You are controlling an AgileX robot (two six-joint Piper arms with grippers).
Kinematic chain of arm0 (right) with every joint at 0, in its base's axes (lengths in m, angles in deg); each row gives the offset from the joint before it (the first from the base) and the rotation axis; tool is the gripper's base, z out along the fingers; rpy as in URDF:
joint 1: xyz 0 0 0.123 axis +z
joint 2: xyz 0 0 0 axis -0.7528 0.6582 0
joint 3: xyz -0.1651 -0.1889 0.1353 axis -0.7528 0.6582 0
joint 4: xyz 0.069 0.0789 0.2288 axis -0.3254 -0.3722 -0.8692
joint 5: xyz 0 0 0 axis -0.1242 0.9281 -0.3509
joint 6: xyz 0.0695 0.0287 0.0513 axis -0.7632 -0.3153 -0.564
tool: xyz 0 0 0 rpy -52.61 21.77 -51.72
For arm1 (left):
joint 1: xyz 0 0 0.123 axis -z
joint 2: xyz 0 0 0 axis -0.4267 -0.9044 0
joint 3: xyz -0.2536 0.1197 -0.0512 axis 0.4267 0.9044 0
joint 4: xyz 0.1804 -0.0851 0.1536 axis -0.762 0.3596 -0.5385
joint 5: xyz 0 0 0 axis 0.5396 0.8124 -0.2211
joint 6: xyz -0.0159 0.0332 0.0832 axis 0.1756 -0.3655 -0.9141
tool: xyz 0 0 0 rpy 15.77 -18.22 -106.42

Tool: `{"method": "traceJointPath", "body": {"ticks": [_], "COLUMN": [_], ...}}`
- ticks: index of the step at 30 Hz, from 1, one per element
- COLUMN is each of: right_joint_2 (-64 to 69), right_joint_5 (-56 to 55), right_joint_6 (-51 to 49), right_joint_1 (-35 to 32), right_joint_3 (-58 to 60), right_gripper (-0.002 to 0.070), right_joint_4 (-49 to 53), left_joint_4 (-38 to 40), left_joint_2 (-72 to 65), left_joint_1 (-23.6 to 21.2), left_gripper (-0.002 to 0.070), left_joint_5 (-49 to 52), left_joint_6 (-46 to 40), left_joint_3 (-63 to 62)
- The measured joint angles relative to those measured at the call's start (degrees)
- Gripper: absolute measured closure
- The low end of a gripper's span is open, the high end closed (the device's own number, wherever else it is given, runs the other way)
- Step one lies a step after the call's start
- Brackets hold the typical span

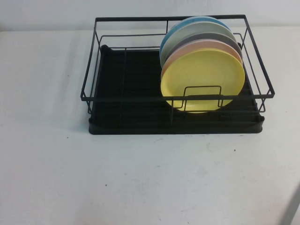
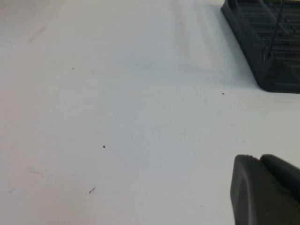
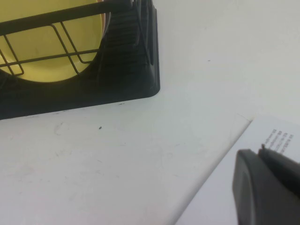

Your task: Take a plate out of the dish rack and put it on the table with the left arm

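The yellow plate (image 1: 202,77) stands upright at the front of a row of plates in the right half of the black wire dish rack (image 1: 131,108). It also shows behind the rack wires in the right wrist view (image 3: 47,47). My left gripper (image 2: 257,157) is shut and empty, low over the bare white table (image 2: 117,117), with a corner of the rack (image 2: 276,56) ahead of it. My right gripper (image 3: 260,150) is shut and empty over the table, short of the rack's corner (image 3: 126,56). Neither gripper shows in the high view.
Behind the yellow plate stand a pale pink plate (image 1: 187,50), a grey one and a light blue one (image 1: 171,35). The rack's left half holds no plates. White table (image 1: 140,178) lies in front of the rack. A white printed sheet (image 3: 276,136) lies on the table.
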State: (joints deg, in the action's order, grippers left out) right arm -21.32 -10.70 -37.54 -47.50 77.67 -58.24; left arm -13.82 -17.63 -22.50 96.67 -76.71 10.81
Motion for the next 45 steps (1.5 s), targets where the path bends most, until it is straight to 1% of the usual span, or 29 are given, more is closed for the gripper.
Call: {"method": "traceJointPath", "body": {"ticks": [21,27,29,32,33,37,38,42,45], "right_joint_2": [0.0,0.0,0.0,0.0,0.0,0.0,0.0,0.0,0.0], "right_joint_5": [0.0,0.0,0.0,0.0,0.0,0.0,0.0,0.0,0.0], "right_joint_6": [0.0,0.0,0.0,0.0,0.0,0.0,0.0,0.0,0.0], "right_joint_1": [0.0,0.0,0.0,0.0,0.0,0.0,0.0,0.0,0.0], "right_joint_3": [0.0,0.0,0.0,0.0,0.0,0.0,0.0,0.0,0.0], "right_gripper": [0.0694,0.0694,0.0694,0.0694,0.0694,0.0694,0.0694,0.0694,0.0694], "right_joint_4": [0.0,0.0,0.0,0.0,0.0,0.0,0.0,0.0,0.0], "left_joint_4": [0.02,0.14,1.27,5.62,8.55,24.58,27.34,30.98,30.68], "left_joint_2": [0.0,0.0,0.0,0.0,0.0,0.0,0.0,0.0,0.0], "left_joint_1": [0.0,0.0,0.0,0.0,0.0,0.0,0.0,0.0,0.0], "left_gripper": [0.0678,0.0678,0.0678,0.0678,0.0678,0.0678,0.0678,0.0678,0.0678], "left_joint_5": [0.0,-0.52,-1.75,-6.27,-8.49,-17.74,-19.79,-26.54,-25.62], "left_joint_6": [0.12,2.67,4.12,7.49,9.22,21.52,23.35,24.45,28.86], "left_joint_3": [0.0,0.0,0.0,0.0,0.0,0.0,0.0,0.0,0.0]}}
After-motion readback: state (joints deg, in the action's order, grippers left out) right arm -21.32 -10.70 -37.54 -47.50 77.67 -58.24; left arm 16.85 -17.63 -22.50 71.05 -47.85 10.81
